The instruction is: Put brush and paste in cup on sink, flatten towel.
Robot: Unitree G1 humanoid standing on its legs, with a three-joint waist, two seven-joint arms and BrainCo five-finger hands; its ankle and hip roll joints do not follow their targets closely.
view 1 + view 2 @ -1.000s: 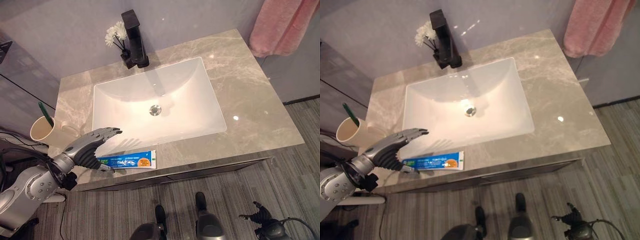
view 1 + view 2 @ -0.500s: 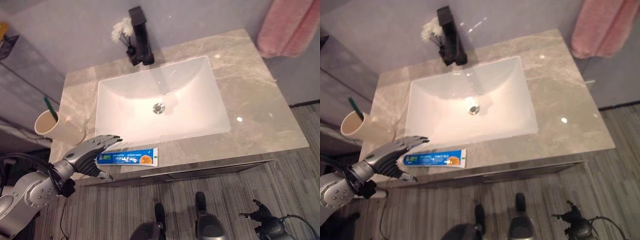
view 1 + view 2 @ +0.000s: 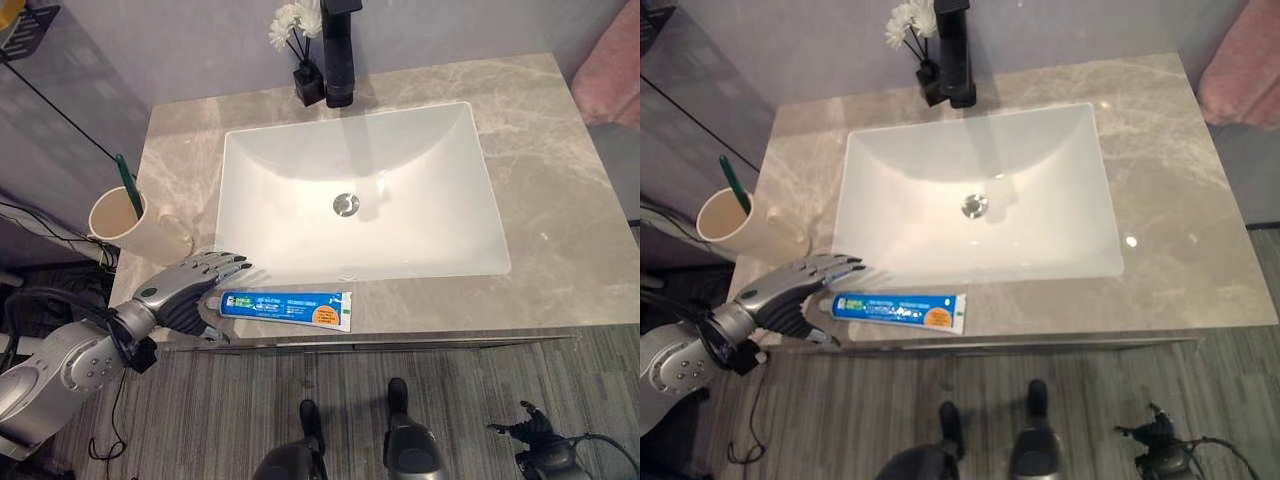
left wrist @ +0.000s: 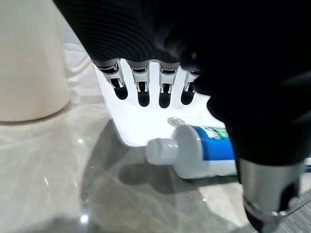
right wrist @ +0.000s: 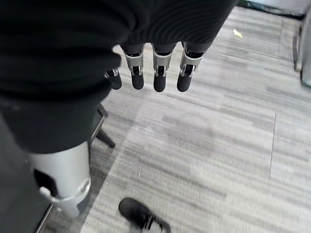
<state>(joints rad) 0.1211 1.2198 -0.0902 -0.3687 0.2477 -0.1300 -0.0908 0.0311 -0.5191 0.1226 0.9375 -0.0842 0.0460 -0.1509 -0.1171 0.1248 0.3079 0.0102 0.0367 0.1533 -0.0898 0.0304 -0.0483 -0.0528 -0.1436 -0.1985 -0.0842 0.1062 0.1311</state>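
Now left hand (image 3: 185, 292) nearer paste (image 3: 286, 308).

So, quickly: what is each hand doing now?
Left hand: open, holding nothing, beside the toothpaste.
Right hand: open, holding nothing.

The left hand (image 3: 790, 290) is hovering over the front left corner of the marble counter (image 3: 1160, 230), fingers stretched out and relaxed toward the white cap end of the blue toothpaste tube (image 3: 898, 309), which is lying flat along the front edge, just below the white sink (image 3: 975, 200). A cream cup (image 3: 732, 226) is standing at the left edge — a green toothbrush (image 3: 733, 183) leaning inside it. A pink towel (image 3: 1245, 75) is hanging at the upper right.
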